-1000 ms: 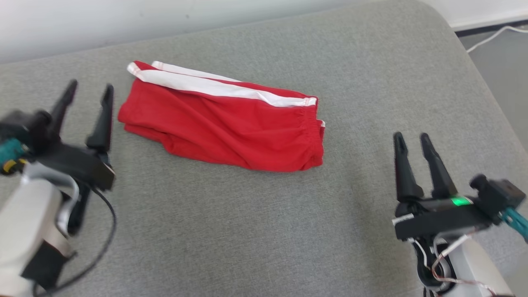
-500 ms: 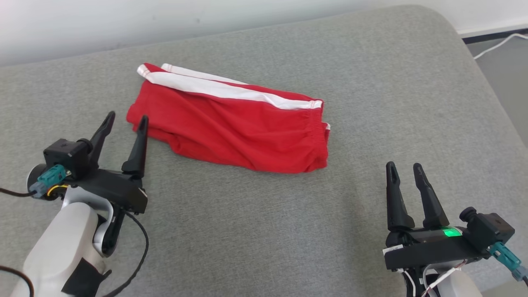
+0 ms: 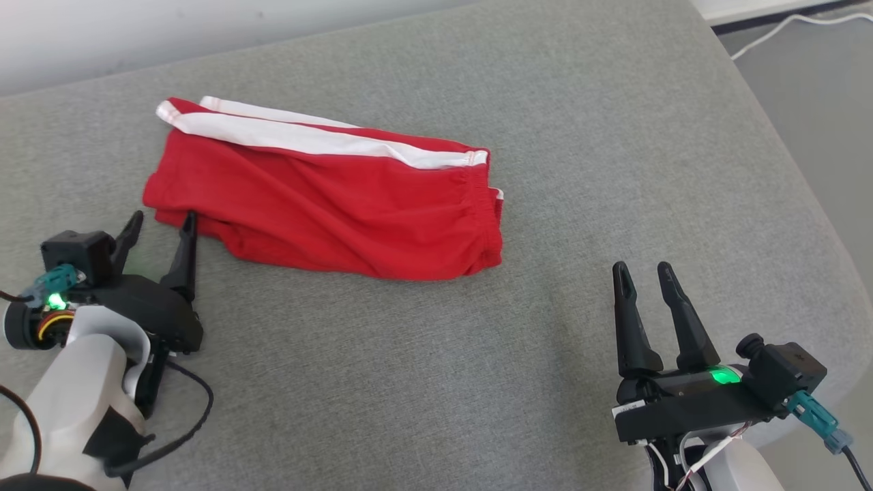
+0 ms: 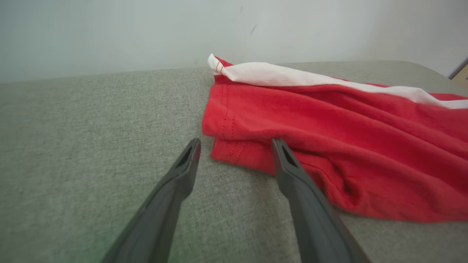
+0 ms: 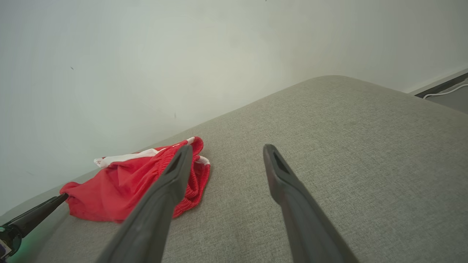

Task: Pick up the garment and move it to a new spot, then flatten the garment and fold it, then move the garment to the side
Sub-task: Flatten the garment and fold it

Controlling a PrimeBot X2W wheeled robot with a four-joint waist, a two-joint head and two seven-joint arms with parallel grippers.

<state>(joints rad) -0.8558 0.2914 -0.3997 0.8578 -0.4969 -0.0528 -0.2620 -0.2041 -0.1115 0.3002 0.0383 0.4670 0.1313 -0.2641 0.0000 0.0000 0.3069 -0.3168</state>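
Red shorts (image 3: pixel 327 204) with a white side stripe are seen lying folded on the grey cushion (image 3: pixel 423 382), towards its far left. Left gripper (image 3: pixel 162 219): fingers spread wide, nothing held, placed at the shorts' near hem corner. Right gripper (image 3: pixel 642 269): fingers spread wide, nothing held, kept well apart from the shorts.

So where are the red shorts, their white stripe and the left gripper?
red shorts (image 3: pixel 341 218), head view, middle of the red cloth.
white stripe (image 3: pixel 307 138), head view, midway along the stripe.
left gripper (image 3: pixel 165 215), head view, between its two fingertips.
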